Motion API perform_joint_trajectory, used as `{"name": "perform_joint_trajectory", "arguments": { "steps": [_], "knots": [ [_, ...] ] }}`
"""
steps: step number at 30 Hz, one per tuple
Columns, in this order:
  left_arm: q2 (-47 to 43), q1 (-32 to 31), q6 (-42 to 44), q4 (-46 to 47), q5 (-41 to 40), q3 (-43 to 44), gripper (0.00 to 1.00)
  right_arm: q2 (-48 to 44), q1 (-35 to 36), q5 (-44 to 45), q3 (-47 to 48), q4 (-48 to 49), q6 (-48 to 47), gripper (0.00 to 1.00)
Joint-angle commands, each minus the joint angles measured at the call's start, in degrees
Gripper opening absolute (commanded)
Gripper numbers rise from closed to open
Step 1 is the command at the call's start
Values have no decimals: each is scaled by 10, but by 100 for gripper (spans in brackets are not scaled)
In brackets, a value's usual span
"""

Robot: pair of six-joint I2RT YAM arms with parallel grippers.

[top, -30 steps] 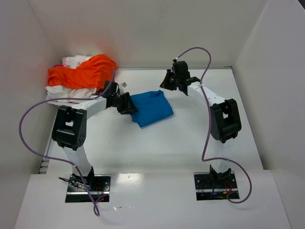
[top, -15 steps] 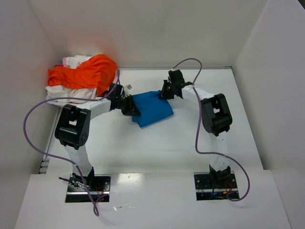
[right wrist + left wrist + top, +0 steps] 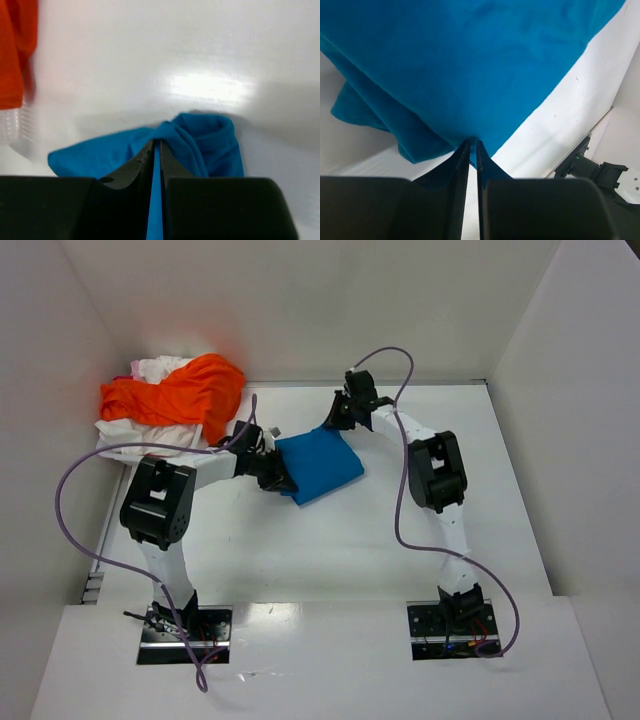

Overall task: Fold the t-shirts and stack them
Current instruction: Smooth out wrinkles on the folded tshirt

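Blue t-shirt lies folded, far corner seemingly bunched.

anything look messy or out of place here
Yes: in the far left corner the orange shirt lies crumpled over the white shirts in a loose, unfolded heap. The blue shirt at mid-table is pinched at one edge by the left hand and pressed at another by the closed right hand, and its cloth bunches up at the right hand's fingertips.

Table: blue t-shirt; shirt heap
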Motion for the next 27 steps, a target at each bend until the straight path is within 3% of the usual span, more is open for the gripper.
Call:
{"name": "perform_joint_trajectory", "arguments": {
  "steps": [1,9,10,13,14,18,23,25,27],
  "knots": [
    [9,-2,1,5,14,-8,17,34,2,15,71,-20,-19,13],
    [-9,-2,17,-17,9,-2,17,48,2,9,115,-49,-19,13],
    [-15,-2,24,-24,9,5,23,38,2,15,115,-49,-25,13],
    [-52,9,24,-43,2,36,30,-24,2,29,68,-34,-31,14],
    [-73,14,24,-43,2,42,41,-42,2,34,52,-26,-31,14],
    [-81,26,31,-34,-28,70,56,-109,-4,48,-34,-1,-41,17],
    [-21,31,43,-28,-28,134,53,-136,-4,48,-108,12,-41,22],
    [0,31,49,-16,-28,146,44,-142,-4,48,-146,28,-41,22],
    [32,31,42,0,-28,153,27,-147,-4,42,-174,47,-34,15]
  ]
}}
